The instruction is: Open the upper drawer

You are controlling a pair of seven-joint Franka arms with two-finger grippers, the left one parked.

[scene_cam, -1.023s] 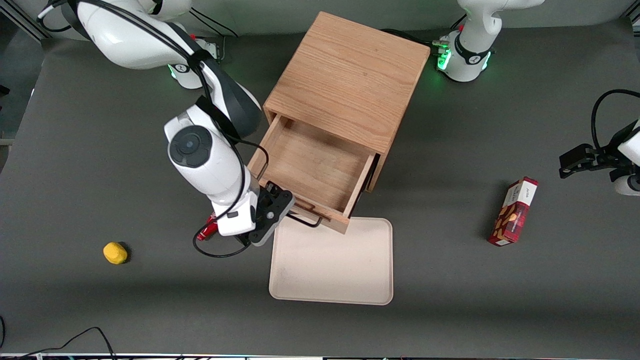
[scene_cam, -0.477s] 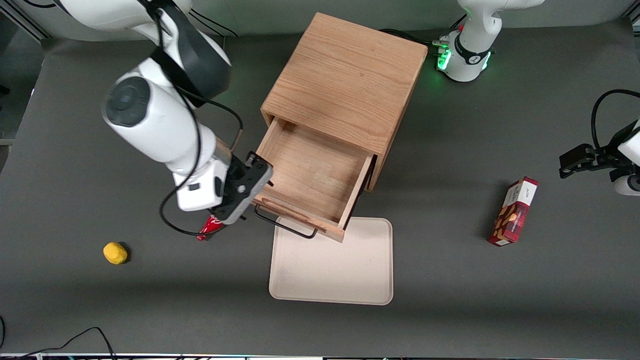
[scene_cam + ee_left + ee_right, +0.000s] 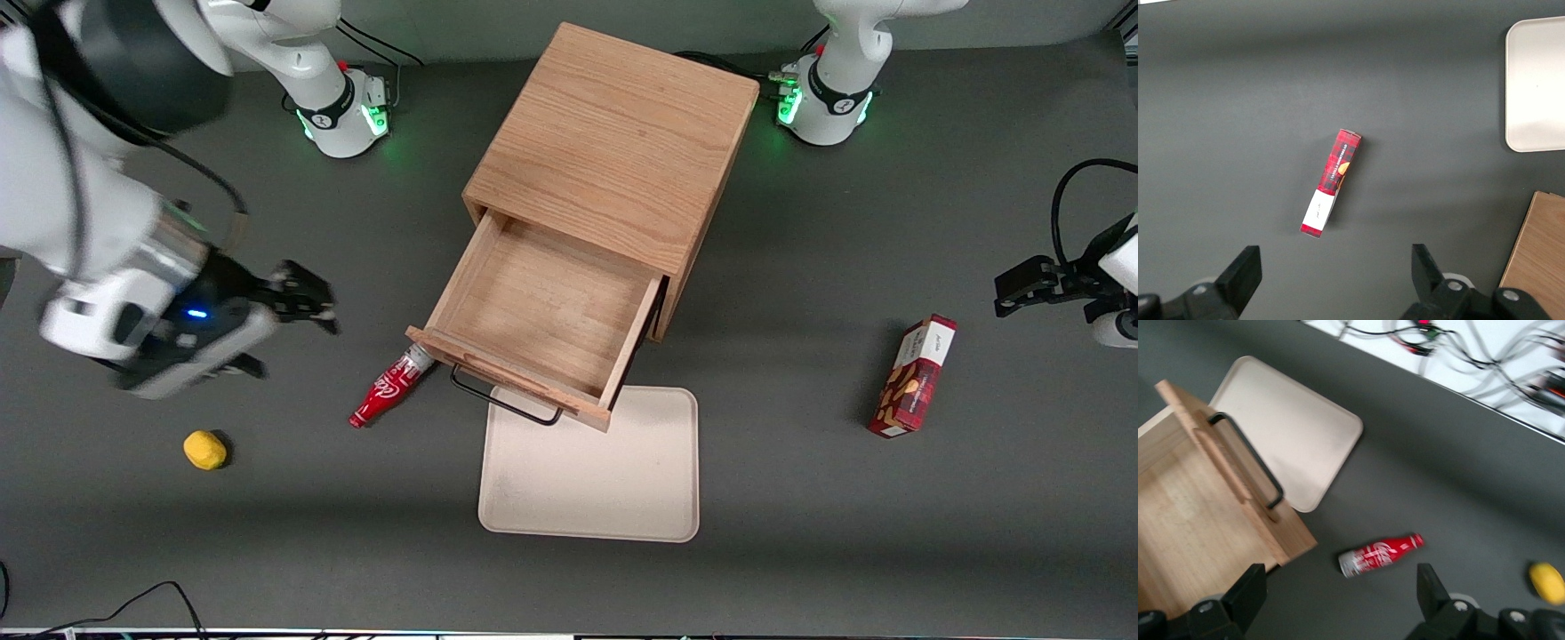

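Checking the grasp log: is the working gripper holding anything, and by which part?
Nothing. The gripper is open, beside the open oak upper drawer.

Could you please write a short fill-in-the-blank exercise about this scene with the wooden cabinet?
1. The light oak upper drawer of the cube-shaped oak cabinet is pulled ____.
2. The right arm's gripper hangs above the dark table, apart from the thin black wire ____ on the drawer front.
3. The small red bottle lies on its ____ on the table.
4. The beige rectangular tray lies nearer the front camera than the cabinet, and there is ____ on it.

Missing words: open; handle; side; nothing
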